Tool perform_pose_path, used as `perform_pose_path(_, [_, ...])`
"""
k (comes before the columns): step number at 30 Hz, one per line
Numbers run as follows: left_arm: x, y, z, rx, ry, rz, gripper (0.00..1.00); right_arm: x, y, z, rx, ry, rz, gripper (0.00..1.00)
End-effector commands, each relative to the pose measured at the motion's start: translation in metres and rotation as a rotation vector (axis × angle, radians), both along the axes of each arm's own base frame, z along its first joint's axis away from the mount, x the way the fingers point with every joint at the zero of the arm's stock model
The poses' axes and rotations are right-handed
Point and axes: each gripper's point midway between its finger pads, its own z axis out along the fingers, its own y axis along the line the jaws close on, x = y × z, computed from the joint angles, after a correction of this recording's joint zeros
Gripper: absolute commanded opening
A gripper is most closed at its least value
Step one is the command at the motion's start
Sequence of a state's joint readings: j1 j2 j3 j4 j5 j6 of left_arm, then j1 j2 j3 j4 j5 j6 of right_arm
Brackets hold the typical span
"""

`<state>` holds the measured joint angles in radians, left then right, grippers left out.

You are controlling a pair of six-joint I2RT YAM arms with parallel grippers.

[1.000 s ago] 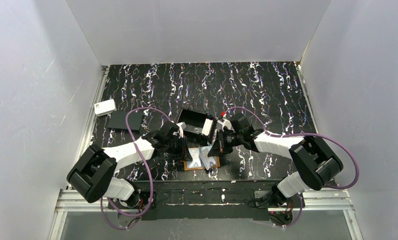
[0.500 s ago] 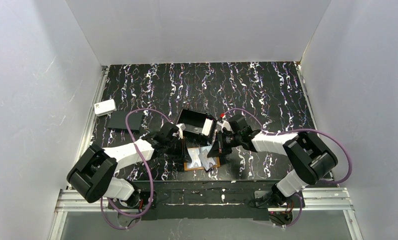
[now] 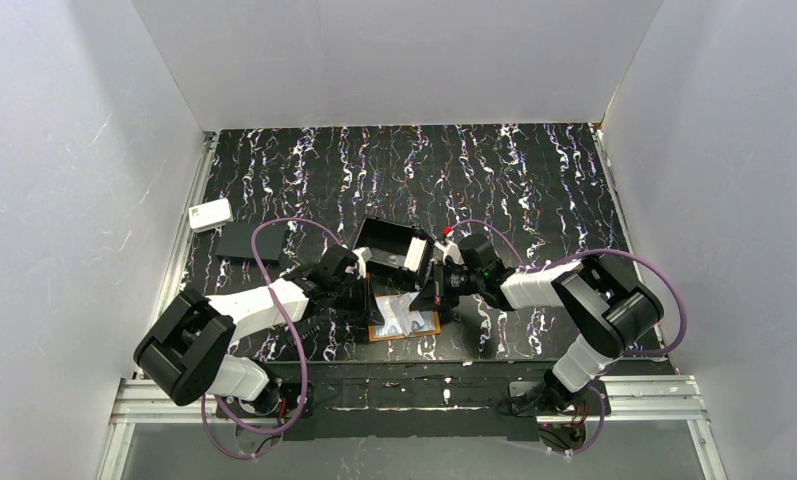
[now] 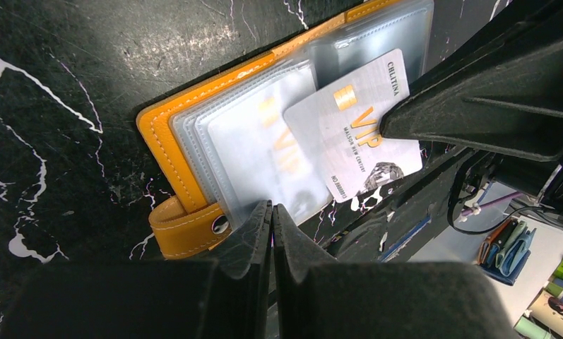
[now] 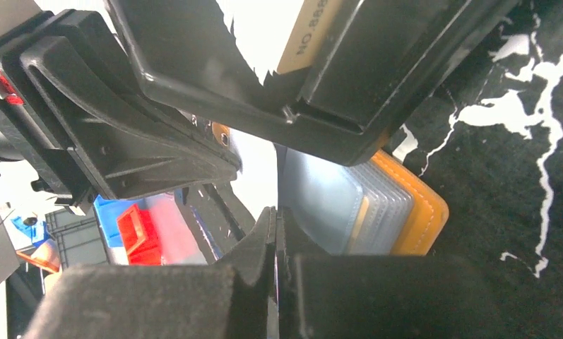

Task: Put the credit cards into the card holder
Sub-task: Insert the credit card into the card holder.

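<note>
Your right elbow (image 3: 614, 300) has swung inward. Right pincer (image 5: 275, 219): pressed together, tip touching the credit card (image 4: 356, 134) on the open card holder (image 4: 162, 141). Left pincer (image 4: 272, 212): pressed together at its sleeve edge. Both forearms low, converging.

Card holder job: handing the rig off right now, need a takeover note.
Left end effector: shut, tips at the edge of the clear pockets. Cannot tell whether it pinches a sleeve.
Right end effector: shut, over the right edge of the VIP card.
Card holder: open flat on the table.
Done: a sleeved card shows hazy through the plastic.
Left: the VIP card lies skewed on top of the pockets, not inside; it probably needs sliding in. Other cards not clearly visible.
</note>
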<state>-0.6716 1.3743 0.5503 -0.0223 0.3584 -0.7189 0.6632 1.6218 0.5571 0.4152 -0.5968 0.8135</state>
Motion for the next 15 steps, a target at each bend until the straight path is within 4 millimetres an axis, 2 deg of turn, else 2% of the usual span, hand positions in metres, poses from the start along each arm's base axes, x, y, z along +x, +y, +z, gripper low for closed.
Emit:
perform_pose_path(1, [-0.0136, 0.0099, -0.0127, 0.042, 0.043, -0.006, 0.03, 0.0151, 0.0052, 0.0042, 0.037, -0.092, -0.049, 0.01])
perform_pose_path(15, [-0.0150, 0.0091, -0.0110, 0.029, 0.048, 0.001, 0.03, 0.0166, 0.0059, 0.0004, 0.071, -0.111, -0.094, 0.01])
